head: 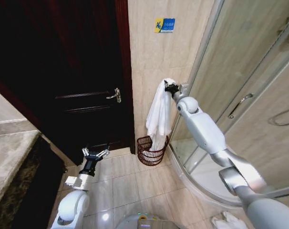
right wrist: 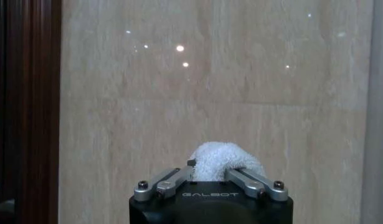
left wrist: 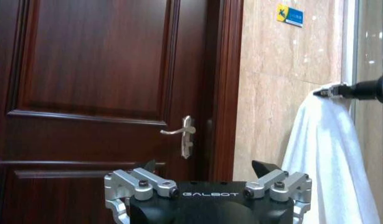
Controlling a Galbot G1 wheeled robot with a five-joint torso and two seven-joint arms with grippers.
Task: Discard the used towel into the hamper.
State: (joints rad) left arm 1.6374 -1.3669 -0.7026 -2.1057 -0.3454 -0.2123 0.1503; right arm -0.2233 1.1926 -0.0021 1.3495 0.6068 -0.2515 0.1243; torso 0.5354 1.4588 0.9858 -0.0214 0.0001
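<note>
Head view: my right gripper (head: 169, 87) was clamped on the white terry towel (head: 159, 114), held above the dark red-brown wire hamper (head: 151, 150), release remaining; my left gripper (head: 95, 153) hung low, jaws apart.

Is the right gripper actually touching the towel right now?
Touching. In the right wrist view the right gripper has its fingers closed on a bunch of the towel.

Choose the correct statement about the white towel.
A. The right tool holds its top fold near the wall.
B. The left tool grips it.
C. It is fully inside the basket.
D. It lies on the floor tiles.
A: the right tool pinches the white terry towel, which hangs above the dark red-brown wire hamper.
</note>
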